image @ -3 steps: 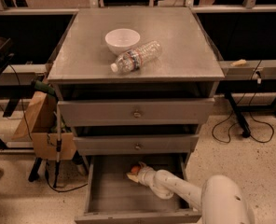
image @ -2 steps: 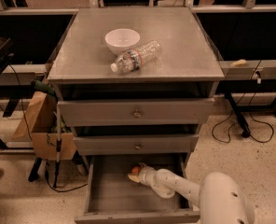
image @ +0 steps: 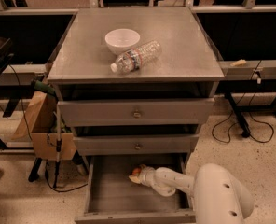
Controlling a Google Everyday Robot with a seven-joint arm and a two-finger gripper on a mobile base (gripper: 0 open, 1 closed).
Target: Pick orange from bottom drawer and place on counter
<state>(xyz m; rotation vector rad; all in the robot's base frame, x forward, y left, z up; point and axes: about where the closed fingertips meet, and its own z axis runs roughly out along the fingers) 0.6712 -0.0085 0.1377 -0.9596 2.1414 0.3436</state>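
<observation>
Orange [image: 136,171] lies toward the back of the open bottom drawer [image: 105,197], touching the tip of the pincer [image: 139,177], which reaches in from the right. Whether the pincer pinches it cannot be told. The tabletop [image: 184,45] lies well above.

Speckled pale floor [image: 257,174], black cables [image: 266,140], cardboard box [image: 37,120], long side benches [image: 268,70].

A single high camera looks down on the drawer cabinet [image: 137,112] from its front, facing it squarely. The table [image: 184,55] fills the upper frame and the open bottom drawer [image: 110,195] meets the lower edge. The gripper [image: 137,176] sits inside that drawer, with the arm [image: 180,183] at lower right.
</observation>
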